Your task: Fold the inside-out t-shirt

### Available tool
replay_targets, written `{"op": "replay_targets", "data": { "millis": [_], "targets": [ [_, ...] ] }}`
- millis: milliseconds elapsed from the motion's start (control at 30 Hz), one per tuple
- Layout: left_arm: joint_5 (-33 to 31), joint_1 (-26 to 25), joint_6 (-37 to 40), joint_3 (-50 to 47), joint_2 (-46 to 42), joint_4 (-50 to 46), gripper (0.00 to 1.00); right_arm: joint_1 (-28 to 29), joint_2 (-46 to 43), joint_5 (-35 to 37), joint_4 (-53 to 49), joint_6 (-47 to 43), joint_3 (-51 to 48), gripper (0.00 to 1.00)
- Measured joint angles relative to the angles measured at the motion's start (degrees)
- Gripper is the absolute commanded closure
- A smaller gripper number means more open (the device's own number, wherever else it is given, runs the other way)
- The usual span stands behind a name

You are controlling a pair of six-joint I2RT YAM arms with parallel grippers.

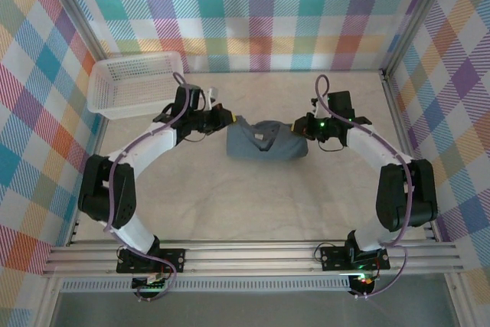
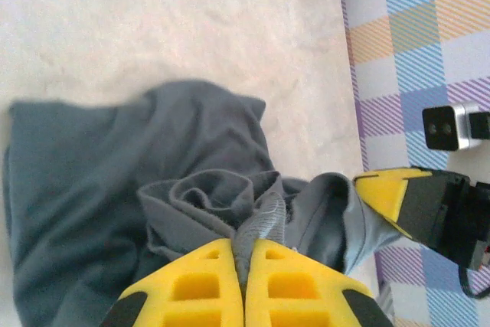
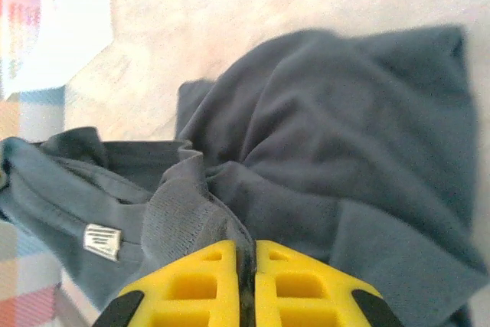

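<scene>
Nearest the arm bases lies a wide stretch of bare worktop [image 1: 253, 204], pale and marbled, running up to the t-shirt [image 1: 264, 143]. The shirt sits about mid-worktop as a bunched, roughly oblong heap of slate blue-grey cloth, well apart from every edge.

The left tool [image 1: 222, 118] meets the shirt's left end and the right tool [image 1: 300, 125] its right end, so the cloth lies between them. In the left wrist view, the left tool [image 2: 243, 254] has its yellow fingers pressed together with a ridge of the t-shirt [image 2: 92, 174] nipped between them; the right tool's yellow finger [image 2: 390, 189] shows just past the folds. In the right wrist view, the right tool [image 3: 246, 254] is likewise narrow, closed on ribbed cloth of the t-shirt [image 3: 344, 135], and the small pale neck tag [image 3: 102, 240] lies just to its left.

Farther back, in the far left corner, stands a white lattice basket [image 1: 107, 105], its floor showing bare, well apart from the shirt. More bare worktop runs behind the shirt to the checked walls [image 1: 276, 28].
</scene>
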Motion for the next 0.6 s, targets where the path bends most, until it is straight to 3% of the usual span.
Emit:
{"op": "replay_targets", "data": {
  "millis": [200, 333, 400, 500, 600],
  "targets": [
    [-2.4, 0.0, 2.9, 6.3, 13.7, 4.0, 1.0, -1.9, 5.9, 9.0, 3.1, -0.2, 0.6, 0.97],
    [-4.0, 0.1, 3.2, 8.5, 22.1, 4.7, 1.0, -2.8, 12.4, 10.1, 3.1, -1.4, 4.3, 0.92],
    [-4.4, 0.2, 3.1, 8.7, 24.8, 5.2, 1.0, -3.0, 16.2, 9.0, 3.2, -1.9, 7.1, 0.86],
    [-3.9, 0.6, 2.7, 9.7, 27.4, 6.1, 1.0, -3.0, 20.4, 8.1, 3.3, -2.4, 9.6, 0.62],
    [-4.3, 0.8, 2.6, 11.3, 27.6, 6.4, 0.72, -3.0, 22.1, 8.2, 1.9, -3.0, 10.8, 0.48]
  ]
}}
